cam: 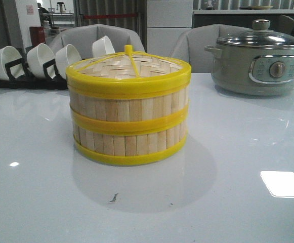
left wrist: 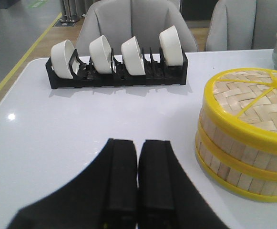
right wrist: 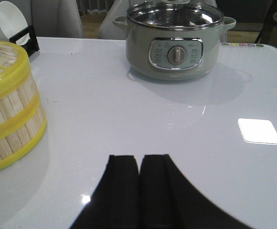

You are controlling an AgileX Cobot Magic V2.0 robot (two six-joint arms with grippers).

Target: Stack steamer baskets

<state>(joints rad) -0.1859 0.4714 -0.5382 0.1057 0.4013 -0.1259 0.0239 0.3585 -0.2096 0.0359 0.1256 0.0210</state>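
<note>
1. The white table (cam: 248,212) carries everything, and near its middle stands the stack of steamer baskets (cam: 130,126): two slatted bamboo rings with yellow rims, one on the other, capped by the woven lid (cam: 129,65).
2. Behind the stack on my right sits the grey electric pot (cam: 258,63) under its glass lid, well apart from the baskets. Behind on my left is the black rack (cam: 15,78) holding four white bowls (cam: 40,58), also clear of the stack.
3. By my judgement the stacking looks finished: the rims line up, the lid sits level, and no loose basket shows anywhere.
4. What is left to do well is to keep both arms low and away from the stack, and not brush the rims, since light bamboo rings would probably slide easily on this glossy top.
5. My left claw (left wrist: 138,145) is clenched, fingers pressed together with nothing between them. The stack lies ahead of it and off toward my right side, near but not touching.
6. My right claw (right wrist: 139,160) is likewise clenched and empty. The stack sits ahead and off toward my left, apart from the fingers, with the pot straight beyond.
</note>
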